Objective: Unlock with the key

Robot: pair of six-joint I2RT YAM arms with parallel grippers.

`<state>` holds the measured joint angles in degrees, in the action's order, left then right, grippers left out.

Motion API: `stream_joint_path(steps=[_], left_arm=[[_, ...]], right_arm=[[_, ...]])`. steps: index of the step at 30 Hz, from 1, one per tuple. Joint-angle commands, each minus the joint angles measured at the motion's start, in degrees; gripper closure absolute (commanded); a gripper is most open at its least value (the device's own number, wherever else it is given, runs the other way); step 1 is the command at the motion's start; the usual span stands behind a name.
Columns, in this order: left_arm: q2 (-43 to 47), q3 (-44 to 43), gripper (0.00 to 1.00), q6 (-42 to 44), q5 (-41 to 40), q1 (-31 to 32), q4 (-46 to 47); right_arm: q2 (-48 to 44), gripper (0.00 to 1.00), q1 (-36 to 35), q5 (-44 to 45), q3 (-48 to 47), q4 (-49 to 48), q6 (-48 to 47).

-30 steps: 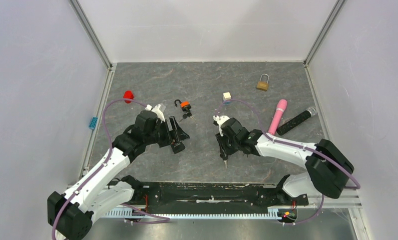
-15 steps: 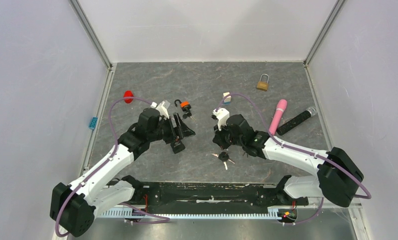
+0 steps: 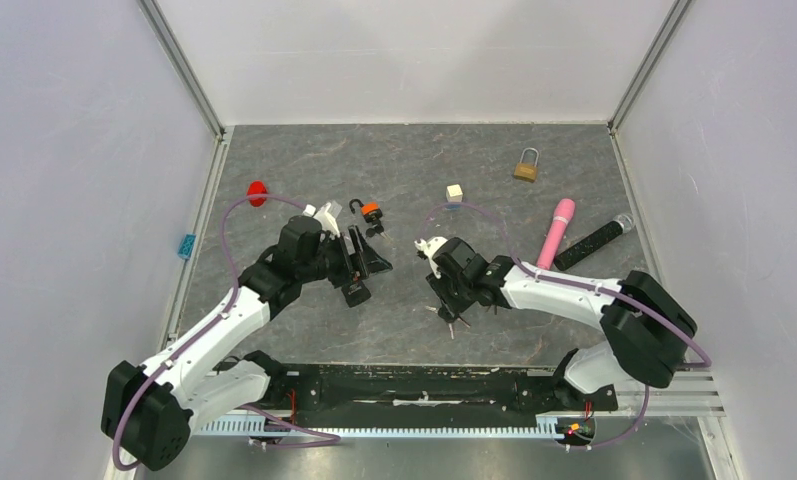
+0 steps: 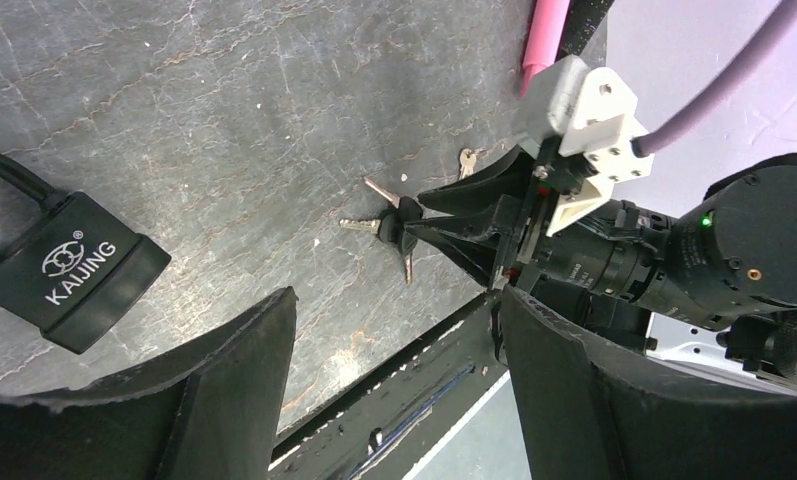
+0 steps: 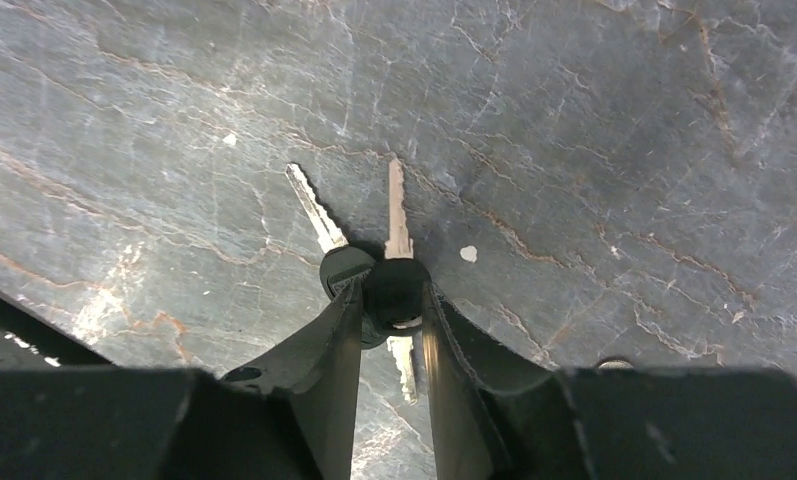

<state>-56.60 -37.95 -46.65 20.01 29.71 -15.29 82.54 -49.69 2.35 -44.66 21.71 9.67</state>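
The right gripper [image 4: 415,220] pinches the black head of a bunch of keys [image 4: 392,228] fanned out on the grey, stone-patterned table [image 4: 224,120]. Nearest the lens, the left gripper [image 4: 394,320] has its fingers spread wide, holding nothing. A black padlock [image 4: 69,272] marked KAIJING lies flat at left. A pink stick [image 4: 544,40] shows at the top edge.

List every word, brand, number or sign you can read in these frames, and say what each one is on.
"KAIJING": white print on the face of the black padlock, below a small round emblem too fine to read (left wrist view).
Keys: no stamp or number is legible on the blades or heads.
Brass padlock and orange padlock: too small in the top view to read any marking.
No other text is visible.
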Motion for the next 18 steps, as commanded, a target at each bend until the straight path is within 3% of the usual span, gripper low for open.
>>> stream_joint_path(steps=[1, 8, 18], left_arm=[[1.02, 0.64, 0.21, -0.73, 0.27, 0.17, 0.75], [1.34, 0.66, 0.21, -0.1, -0.23, 0.17, -0.27], [1.6, 0.64, 0.21, -0.04, 0.14, 0.17, -0.19]], right_arm=[[2.18, 0.7, -0.59, 1.19, -3.22, 1.45, -0.79], [4.72, 0.69, -0.76, 0.75, -3.07, 1.59, -0.82], [1.94, 0.97, -0.69, 3.75, -1.23, -1.24, -0.24]])
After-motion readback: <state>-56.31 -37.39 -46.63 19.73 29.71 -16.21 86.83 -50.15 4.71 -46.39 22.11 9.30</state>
